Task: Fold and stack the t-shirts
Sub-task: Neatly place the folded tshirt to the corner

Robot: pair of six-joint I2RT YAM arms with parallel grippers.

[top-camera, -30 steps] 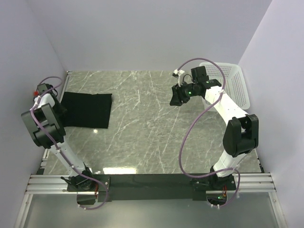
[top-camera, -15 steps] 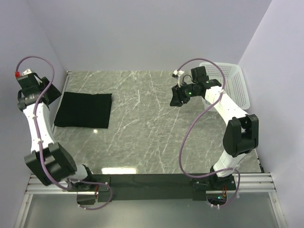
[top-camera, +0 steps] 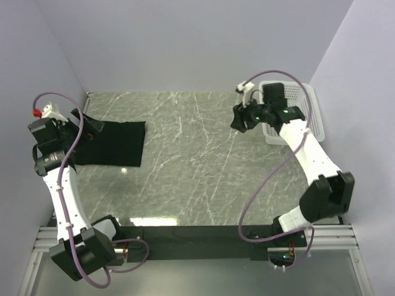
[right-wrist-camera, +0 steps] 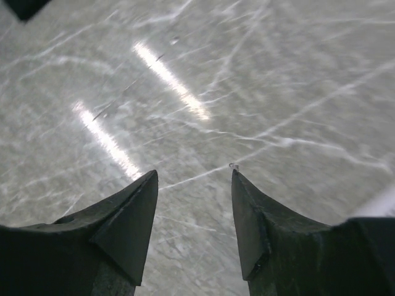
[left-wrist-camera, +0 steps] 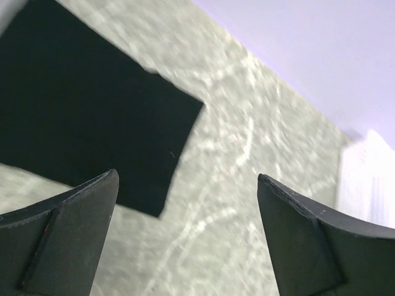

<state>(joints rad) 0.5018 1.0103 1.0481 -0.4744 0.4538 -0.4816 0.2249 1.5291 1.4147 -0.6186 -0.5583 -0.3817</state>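
Note:
A folded black t-shirt point(top-camera: 114, 143) lies flat on the marble table at the far left. It also shows in the left wrist view point(left-wrist-camera: 80, 117) as a dark rectangle at upper left; its logo is hidden. My left gripper point(top-camera: 86, 126) hangs above the shirt's left part, open and empty, its fingertips point(left-wrist-camera: 92, 203) wide apart. My right gripper point(top-camera: 241, 119) is raised over the table at the right, near the basket, open and empty, with bare marble between its fingertips point(right-wrist-camera: 139, 203).
A white perforated plastic basket point(top-camera: 305, 102) stands at the back right corner, partly behind the right arm; its blurred edge shows in the left wrist view point(left-wrist-camera: 367, 179). Purple walls close in the table on three sides. Grey marble table point(top-camera: 185, 166).
The left arm has risen, lifting and turning its gripper above the shirt's left part. The right gripper has moved right and back, toward the basket. The shirt has not moved.

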